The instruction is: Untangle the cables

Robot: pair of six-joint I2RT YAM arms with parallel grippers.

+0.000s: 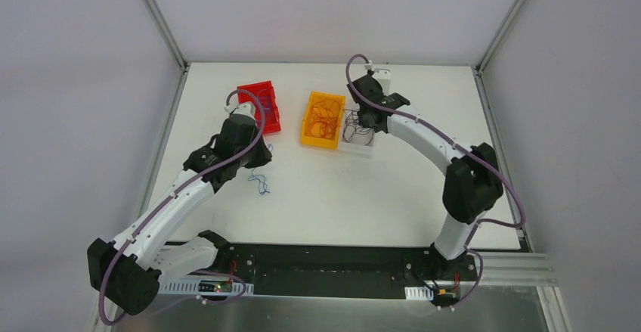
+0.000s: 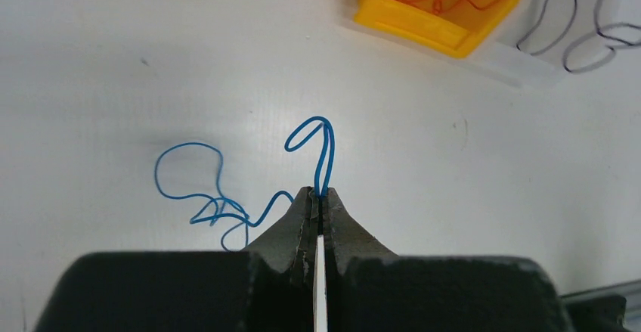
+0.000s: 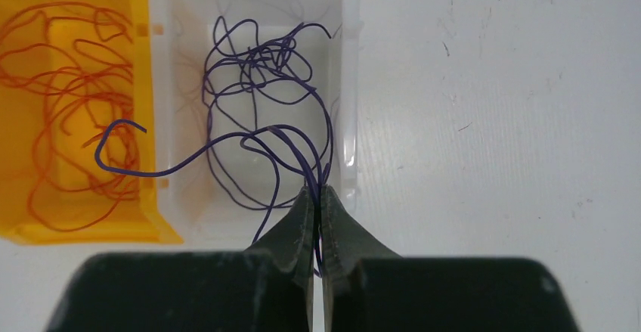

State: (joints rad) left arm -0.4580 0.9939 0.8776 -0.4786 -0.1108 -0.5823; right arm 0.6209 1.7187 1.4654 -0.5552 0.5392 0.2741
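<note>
Over white bin (image 3: pixel 349 82) — right gripper (image 3: pixel 318 196) jaws are clamping purple cable (image 3: pixel 261 63), its tail risking snagging orange cables (image 3: pixel 68 105); left gripper (image 2: pixel 320 196) jaws are pinching blue cable (image 2: pixel 189 144).

My white table (image 1: pixel 340 203) sits boxed in by plain pale walls (image 1: pixel 325 14) at left, right and far, with metal struts (image 1: pixel 160 22) at both far corners.

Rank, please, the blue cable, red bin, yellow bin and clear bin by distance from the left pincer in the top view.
1. Blue cable, gripped in the left pincer.
2. Red bin, just beyond it.
3. Yellow bin, right of the red.
4. Clear bin, farthest right.
</note>
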